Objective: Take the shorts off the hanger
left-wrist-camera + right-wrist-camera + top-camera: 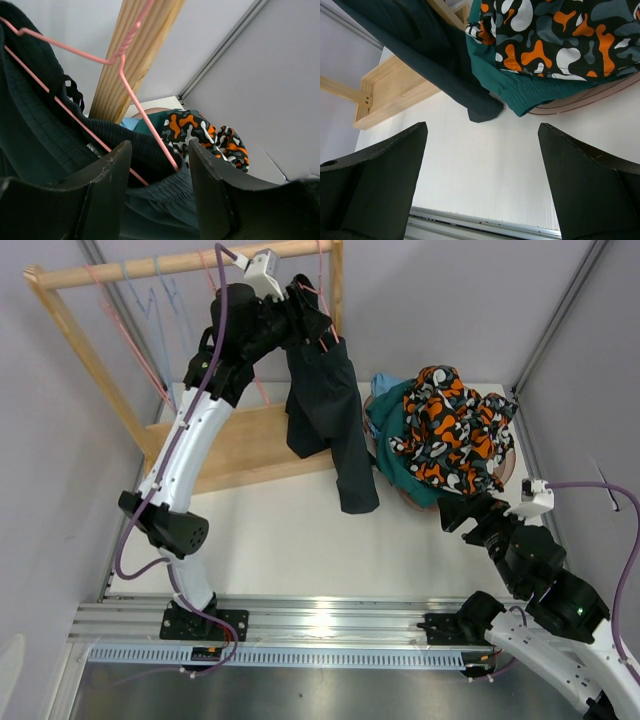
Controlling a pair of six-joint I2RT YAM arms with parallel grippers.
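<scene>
The black shorts point(325, 410) hang from a pink wire hanger point(125, 85) on the wooden rack's rod point(150, 267). My left gripper point(308, 308) is up at the hanger. In the left wrist view it point(160, 150) is open, its jaws either side of the black waistband point(165, 195) and the hanger's lower corner. The orange-black-white patterned shorts point(450, 425) lie on the dark teal shorts point(392, 445) in a pile at the right. A bit of light blue cloth point(128, 123) shows beneath. The grey shorts are hidden. My right gripper point(462, 510) is open and empty over bare table point(481, 127).
The pile sits in a brownish round tray point(580, 100). Empty pink and blue hangers point(140, 320) hang on the rod's left part. The rack's wooden base point(240, 445) lies behind the black shorts. Grey walls close in on all sides; a metal rail point(320, 625) runs along the front.
</scene>
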